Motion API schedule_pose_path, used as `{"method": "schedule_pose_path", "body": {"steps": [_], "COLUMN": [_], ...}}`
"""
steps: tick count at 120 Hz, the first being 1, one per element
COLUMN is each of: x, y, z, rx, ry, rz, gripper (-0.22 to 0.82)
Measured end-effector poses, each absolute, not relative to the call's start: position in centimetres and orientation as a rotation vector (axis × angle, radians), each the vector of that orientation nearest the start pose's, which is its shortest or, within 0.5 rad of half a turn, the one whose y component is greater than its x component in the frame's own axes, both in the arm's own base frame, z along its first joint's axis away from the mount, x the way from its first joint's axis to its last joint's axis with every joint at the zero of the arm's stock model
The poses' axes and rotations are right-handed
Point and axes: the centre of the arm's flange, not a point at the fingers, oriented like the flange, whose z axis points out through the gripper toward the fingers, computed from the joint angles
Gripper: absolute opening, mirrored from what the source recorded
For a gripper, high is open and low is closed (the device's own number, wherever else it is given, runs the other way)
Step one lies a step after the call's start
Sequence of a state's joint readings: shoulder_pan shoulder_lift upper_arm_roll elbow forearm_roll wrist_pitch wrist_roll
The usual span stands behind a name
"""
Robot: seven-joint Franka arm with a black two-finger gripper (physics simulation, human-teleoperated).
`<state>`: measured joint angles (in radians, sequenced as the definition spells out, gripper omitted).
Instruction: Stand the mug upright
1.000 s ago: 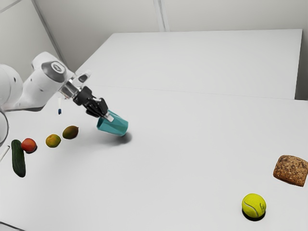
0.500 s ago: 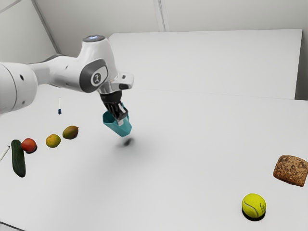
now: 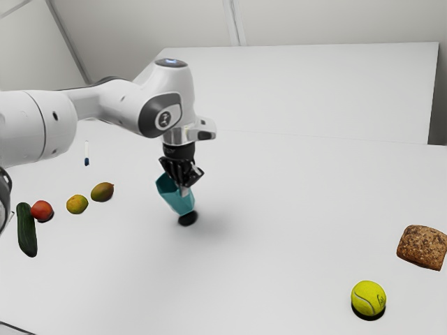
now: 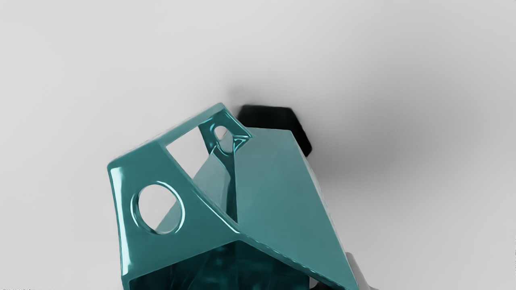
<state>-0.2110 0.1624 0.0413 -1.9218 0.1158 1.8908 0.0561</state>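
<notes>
White tabletop (image 3: 265, 279) sweeping right across the exterior view, pale and smooth, and down at the near right sits a yellow tennis ball (image 3: 368, 299) with a dark mark on its felt, too small to read! Just past it, at the exterior view's right, comes a brown, speckled piece of bread (image 3: 422, 246). Over to the exterior view's left now: a dark green cucumber (image 3: 26, 230) lying lengthwise, a red tomato (image 3: 42, 211) right by its far end, then an orange-yellow fruit (image 3: 77, 204) and a darker mango (image 3: 103, 192). And here's the main event, left of centre: the teal mug (image 3: 179, 200), tilted, its upper end leaning toward the exterior view's left, its base low over a black patch of shadow; whether it touches the tabletop, I can't tell. The gripper (image 3: 186, 188) has it, clamped on the mug's wall, one finger (image 4: 356, 270) outside, the other at the inner side. What a look in the wrist view: a dark, glossy teal interior and an angular handle (image 4: 149, 249) with a round hole! A dark emblem marks the white arm (image 3: 187, 87), unreadable. Farther back, at the left, a white and blue marker (image 3: 86, 153); beyond, a broad white surface (image 3: 300, 91) and a pale wall (image 3: 335, 21) with a seam.
</notes>
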Motion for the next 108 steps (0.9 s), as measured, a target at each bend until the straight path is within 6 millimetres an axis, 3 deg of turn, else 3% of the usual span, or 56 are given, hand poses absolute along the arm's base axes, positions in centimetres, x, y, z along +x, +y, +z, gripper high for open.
{"method": "schedule_pose_path", "body": {"steps": [48, 55, 72, 88, 108], "x": [57.4, 57.5, 57.5, 58.1, 58.1], "y": [-9.3, -9.3, -9.4, -9.6, -9.8], "z": [36.2, 36.2, 36.2, 38.0, 44.0], "rx": [-2.985, -2.987, -3.000, -3.023, -3.065], "ry": [0.242, 0.225, 0.186, 0.155, 0.132], "rz": [0.338, 0.338, 0.338, 0.284, 0.126], "gripper": [-0.18, -0.10, 0.20, 0.39, 0.50]}}
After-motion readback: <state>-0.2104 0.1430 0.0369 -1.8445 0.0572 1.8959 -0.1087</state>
